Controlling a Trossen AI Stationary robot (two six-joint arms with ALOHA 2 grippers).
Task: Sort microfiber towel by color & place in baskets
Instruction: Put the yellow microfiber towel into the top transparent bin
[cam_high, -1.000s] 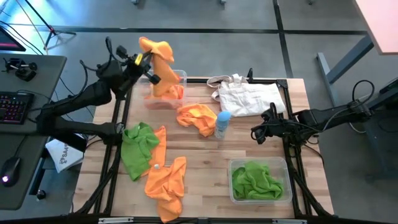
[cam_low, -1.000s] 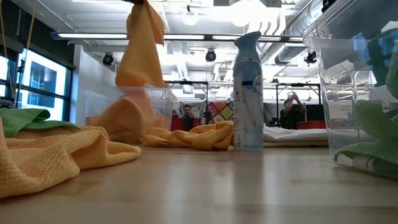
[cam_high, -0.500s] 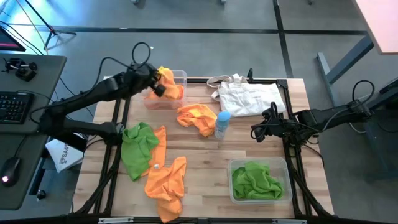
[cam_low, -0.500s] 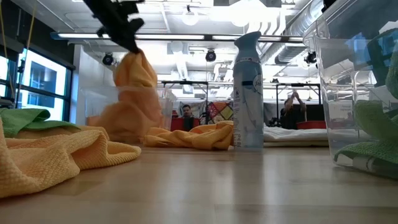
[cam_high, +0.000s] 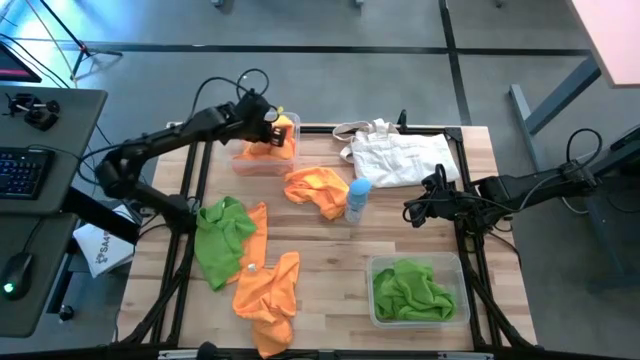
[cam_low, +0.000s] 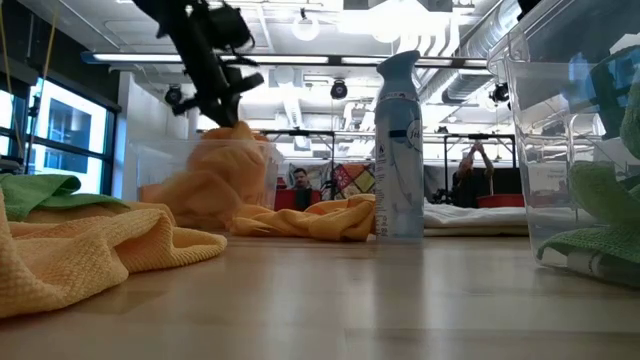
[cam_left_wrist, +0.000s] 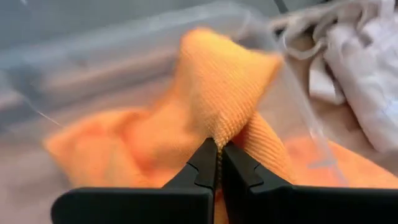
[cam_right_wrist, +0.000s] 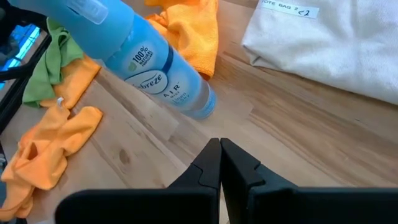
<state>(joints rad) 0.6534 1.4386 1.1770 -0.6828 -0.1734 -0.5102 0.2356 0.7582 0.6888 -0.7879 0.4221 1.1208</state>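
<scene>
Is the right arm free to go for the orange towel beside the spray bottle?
Probably yes. The right gripper is shut and empty, and the blue bottle stands between it and the orange towel. Only the blue bottle stands close by, so approach from above.

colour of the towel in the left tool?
Bright orange towel, clearest in the left wrist view.

Wooden table (cam_high: 330, 250) carries towels (cam_high: 268, 290), two bins (cam_high: 372, 270) (clear), bottle (cam_high: 357, 198), tote (cam_high: 400, 158).

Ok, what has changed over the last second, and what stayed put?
The left end effector, shut on an orange towel, came down from above the far-left basket and lowered the towel into it, without releasing. The right end effector stayed shut beside the blue bottle; loose towels unmoved.
</scene>
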